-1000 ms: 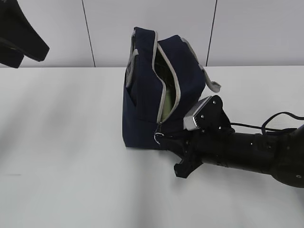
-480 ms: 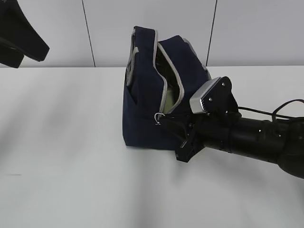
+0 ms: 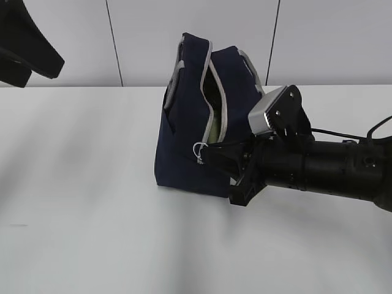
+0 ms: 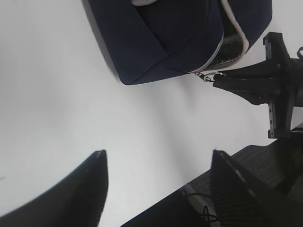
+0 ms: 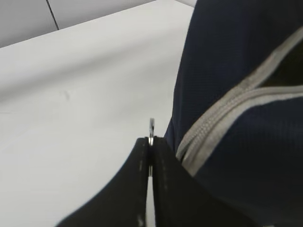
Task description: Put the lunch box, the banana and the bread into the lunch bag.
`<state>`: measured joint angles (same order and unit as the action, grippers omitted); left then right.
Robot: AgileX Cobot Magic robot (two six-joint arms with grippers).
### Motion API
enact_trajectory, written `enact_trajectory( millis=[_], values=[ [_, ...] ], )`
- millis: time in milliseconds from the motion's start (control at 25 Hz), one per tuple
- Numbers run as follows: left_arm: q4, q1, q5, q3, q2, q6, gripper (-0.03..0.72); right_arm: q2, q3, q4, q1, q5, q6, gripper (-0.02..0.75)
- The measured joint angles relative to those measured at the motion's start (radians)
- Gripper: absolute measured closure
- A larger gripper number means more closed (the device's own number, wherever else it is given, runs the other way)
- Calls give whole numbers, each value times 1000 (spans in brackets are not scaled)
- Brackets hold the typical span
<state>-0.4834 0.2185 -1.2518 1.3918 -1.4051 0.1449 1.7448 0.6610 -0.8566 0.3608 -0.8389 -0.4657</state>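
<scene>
The navy lunch bag [image 3: 184,147] stands mid-table with its grey zipper partly open, a pale green shape showing inside the opening. My right gripper [image 3: 205,152] is shut on the metal ring pull [image 3: 197,149] at the bag's lower front; the ring [image 5: 151,127] shows pinched between the closed fingers beside the bag [image 5: 246,71]. My left gripper [image 4: 158,158] is open and empty, high above the table to the left; the bag [image 4: 165,38] and ring pull [image 4: 206,76] lie below it. The banana and the bread are out of view.
The white table [image 3: 79,202] spreads around the bag, with a white panelled wall [image 3: 135,37] behind. The right arm [image 3: 324,171] lies low across the table's right side. The left arm [image 3: 24,43] hangs at the upper left.
My right gripper has moved left and up with the ring pull. The bag has tilted upright and shifted left, and its opening has narrowed.
</scene>
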Motion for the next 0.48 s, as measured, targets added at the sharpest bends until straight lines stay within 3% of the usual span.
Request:
enact_trajectory(
  millis=[480],
  values=[
    [-10, 0, 0, 0, 0, 0, 201, -68, 119, -178, 0, 61, -210, 732]
  ],
)
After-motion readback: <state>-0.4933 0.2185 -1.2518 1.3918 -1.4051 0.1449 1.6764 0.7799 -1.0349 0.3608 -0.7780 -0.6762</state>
